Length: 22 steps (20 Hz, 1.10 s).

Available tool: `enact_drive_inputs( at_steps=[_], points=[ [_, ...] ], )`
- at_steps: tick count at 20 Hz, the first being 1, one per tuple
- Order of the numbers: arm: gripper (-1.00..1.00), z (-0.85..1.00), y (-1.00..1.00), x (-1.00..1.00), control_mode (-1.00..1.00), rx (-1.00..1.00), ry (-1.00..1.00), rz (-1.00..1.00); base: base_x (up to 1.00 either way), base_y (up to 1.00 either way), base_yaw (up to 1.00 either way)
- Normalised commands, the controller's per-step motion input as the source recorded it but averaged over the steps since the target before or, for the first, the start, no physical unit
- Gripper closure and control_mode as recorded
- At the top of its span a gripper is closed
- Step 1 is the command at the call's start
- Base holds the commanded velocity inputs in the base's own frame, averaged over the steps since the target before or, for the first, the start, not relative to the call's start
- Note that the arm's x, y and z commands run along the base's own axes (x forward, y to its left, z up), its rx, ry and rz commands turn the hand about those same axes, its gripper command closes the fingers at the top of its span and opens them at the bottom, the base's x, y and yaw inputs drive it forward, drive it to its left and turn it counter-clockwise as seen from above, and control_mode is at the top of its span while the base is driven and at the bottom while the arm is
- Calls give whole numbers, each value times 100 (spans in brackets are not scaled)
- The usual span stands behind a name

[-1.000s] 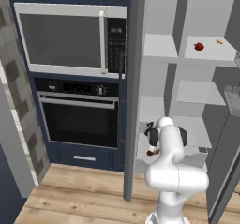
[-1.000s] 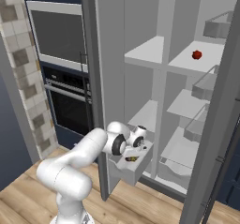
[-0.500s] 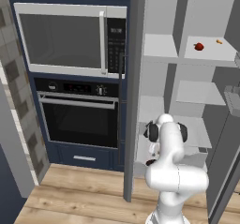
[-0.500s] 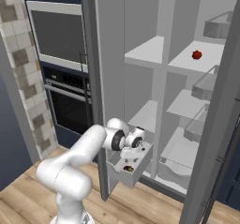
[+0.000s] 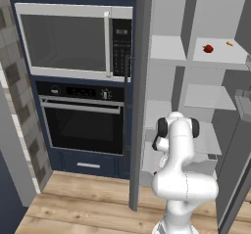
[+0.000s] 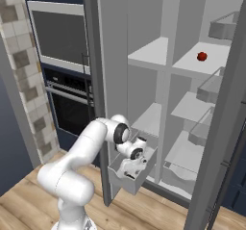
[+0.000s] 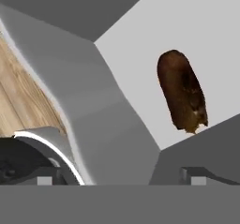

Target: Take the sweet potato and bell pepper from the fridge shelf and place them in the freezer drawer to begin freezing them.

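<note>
Sweet potato (image 7: 182, 95) (in drawer) beyond gripper (image 6: 132, 162).

No text, label or number can be read anywhere.

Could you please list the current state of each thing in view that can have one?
Sweet potato: lying in the drawer, free of the end effector.
Pepper: resting on the shelf.
Drawer: pulled out.
Fridge door: open.
Oven: shut.
Microwave: shut.
End effector: over the drawer, jaw state unclear.
</note>
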Motion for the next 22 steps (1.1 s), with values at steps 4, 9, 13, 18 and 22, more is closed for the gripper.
enact_drive_inputs(
  at_steps=[4,9,13,18,22],
  points=[
    [-100,69,0,-33,-100,0,-9,0,0,0,0],
    [-100,100,-4,-3,-100,0,-20,0,0,0,0],
    [-100,99,0,-46,-100,0,-27,-1,0,0,0],
    [-100,70,5,-100,-100,0,-30,-14,0,0,0],
    [-100,93,5,-89,-100,0,-21,-16,0,0,0]
  ],
)
